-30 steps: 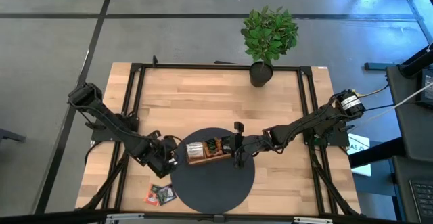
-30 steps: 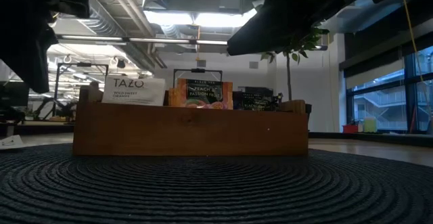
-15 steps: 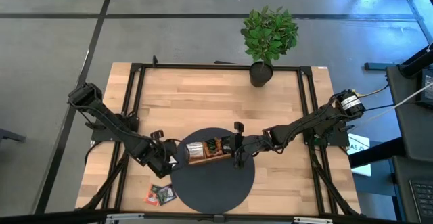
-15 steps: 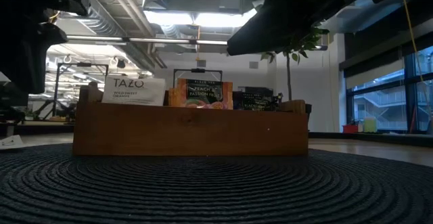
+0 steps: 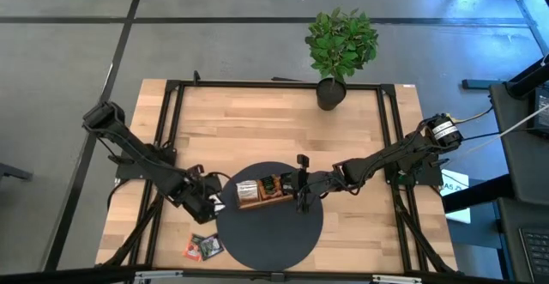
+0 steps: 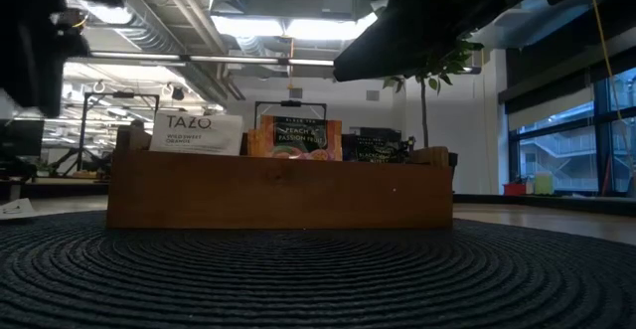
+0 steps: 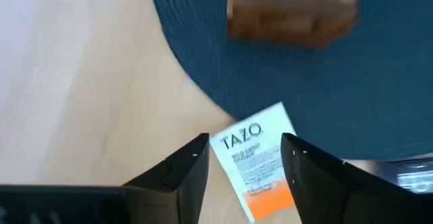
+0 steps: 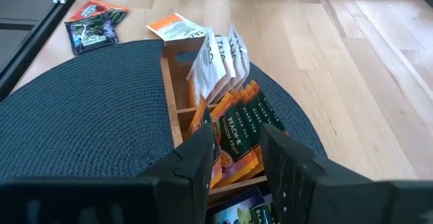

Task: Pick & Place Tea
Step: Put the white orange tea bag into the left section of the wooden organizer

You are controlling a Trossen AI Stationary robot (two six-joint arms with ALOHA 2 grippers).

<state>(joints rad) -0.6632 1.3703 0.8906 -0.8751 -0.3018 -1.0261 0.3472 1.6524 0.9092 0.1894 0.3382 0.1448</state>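
left gripper point(image 7: 243, 163) hangs over the mat's point(image 5: 274, 241) nine o'clock edge, fingers spread, nothing held; a white-and-orange sachet point(image 7: 256, 163) lies flat below, almost all on the table point(image 5: 257, 121), a corner at the mat's edge. two loose sachets point(image 5: 203, 247) lie at the mat's seven o'clock. the tray point(image 8: 186, 102) at mat centre already holds upright white and orange sachets point(image 8: 223, 82). right gripper point(image 8: 233, 153) waits over the tray's three o'clock end, fingers part open, empty. judgement: mostly filled, three sachets left.

White-and-orange sachet point(image 7: 256, 160), ribbed dark blue mat point(image 7: 379, 82), brown wooden tray point(image 6: 278, 190), pale wood table point(image 5: 257, 129)
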